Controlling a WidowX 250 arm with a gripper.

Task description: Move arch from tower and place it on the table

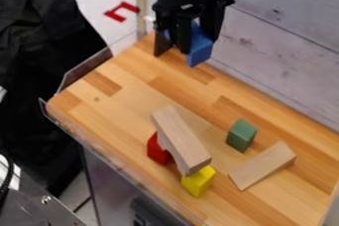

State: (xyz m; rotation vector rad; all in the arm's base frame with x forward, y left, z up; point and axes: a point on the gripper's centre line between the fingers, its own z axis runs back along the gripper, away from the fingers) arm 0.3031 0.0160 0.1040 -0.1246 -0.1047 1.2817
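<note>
Currently, the gripper (187,34) hangs near the bench's (116,103) far corner with a blue block (200,47) held in its grip; across open wood, the arch (180,138) tops red (157,149) and yellow (198,181) blocks.

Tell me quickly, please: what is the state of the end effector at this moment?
End effector: appears closed on the blue block, holding it.

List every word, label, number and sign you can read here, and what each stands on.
No readable text: no word, label or number can be made out on the green block, the yellow block or the tabletop.
Red angular mark on the pale surface beyond the table: cannot tell whether it is a sign.
</note>
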